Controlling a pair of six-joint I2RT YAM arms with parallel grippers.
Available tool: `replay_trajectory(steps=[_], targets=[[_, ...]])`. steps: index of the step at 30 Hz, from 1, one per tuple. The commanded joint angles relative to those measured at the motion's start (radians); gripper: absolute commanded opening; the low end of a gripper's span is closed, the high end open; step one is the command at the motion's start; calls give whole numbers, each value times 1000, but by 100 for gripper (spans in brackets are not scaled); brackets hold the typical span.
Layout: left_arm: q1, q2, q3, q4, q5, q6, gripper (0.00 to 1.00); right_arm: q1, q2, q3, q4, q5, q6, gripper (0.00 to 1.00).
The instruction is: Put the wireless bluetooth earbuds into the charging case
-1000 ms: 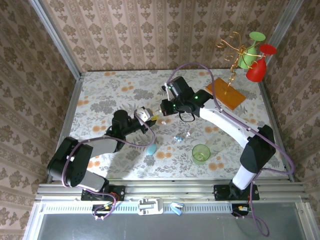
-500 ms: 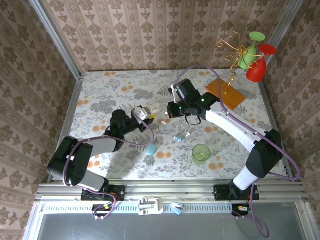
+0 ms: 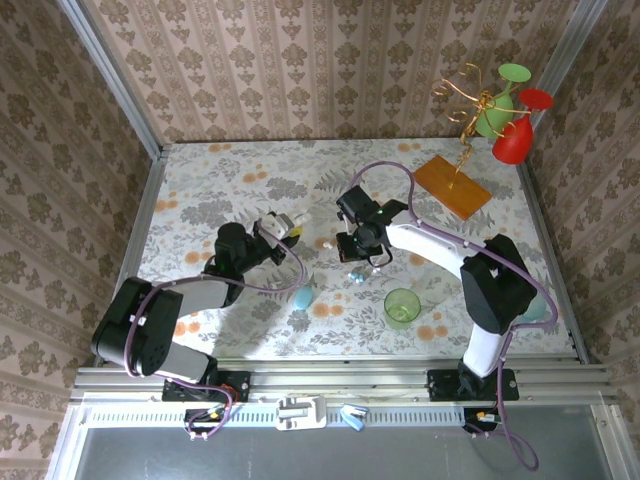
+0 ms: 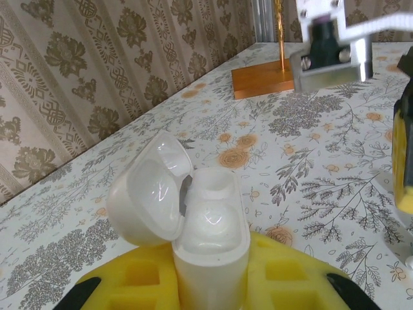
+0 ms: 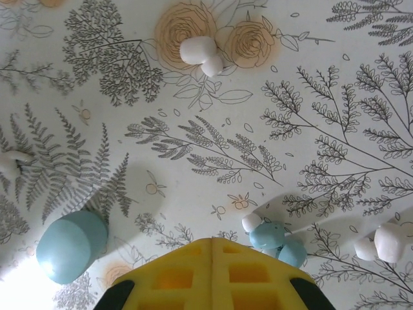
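The left jaws are clenched on the base of a white pebble-shaped plastic charging case (image 4: 210,236). They hold it upright with its hinged lid (image 4: 150,194) thrown open, probably so the wells face up for the other arm to drop an earbud in. Whether a well is already filled cannot be told.

The right jaws are pressed together on nothing. They point down at the floral tabletop (image 5: 335,129), just beside a tiny pale blue plastic earbud (image 5: 270,234) at lower centre of the right wrist view. This looks like lining up for a pick, and the jaws would have to part first.

The right wrist view makes the loose pieces plain: a white earbud (image 5: 200,51) at upper centre, another white earbud (image 5: 381,242) at lower right, and a rounded light-blue case (image 5: 68,245) at lower left. The overhead view reduces these to specks but shows the held case left of centre, apart from the right jaws. The left wrist view gives the case's open interior.
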Motion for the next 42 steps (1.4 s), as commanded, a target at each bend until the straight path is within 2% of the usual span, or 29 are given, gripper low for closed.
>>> replay_trajectory(steps=[1, 4, 8, 11, 15, 20, 24, 32, 38, 42], targets=[[25, -33, -13, 31, -26, -36, 0, 2, -24, -10, 56, -12, 21, 3], [47, -27, -10, 50, -37, -76, 0, 2, -27, -22, 81, -8, 17, 17], [53, -26, -2, 53, -72, -100, 0, 2, -7, -19, 134, -14, 26, 44], [69, -39, -1, 34, -133, -122, 0, 14, 25, 4, 174, -21, 32, 57], [121, -67, 10, -36, -203, -157, 0, 28, 95, 64, 192, -1, 23, 68], [149, -108, 14, -82, -255, -163, 0, 41, 207, 189, 112, 89, -35, 69], [154, -142, 12, -122, -304, -171, 0, 42, 302, 299, -11, 156, -71, 64], [170, -180, -12, -136, -345, -196, 0, 57, 418, 426, -87, 174, -80, 61], [192, -187, 2, -172, -359, -237, 0, 83, 409, 437, -103, 181, -97, 61], [242, -197, 25, -242, -378, -296, 0, 119, 351, 406, -36, 169, -108, 62]])
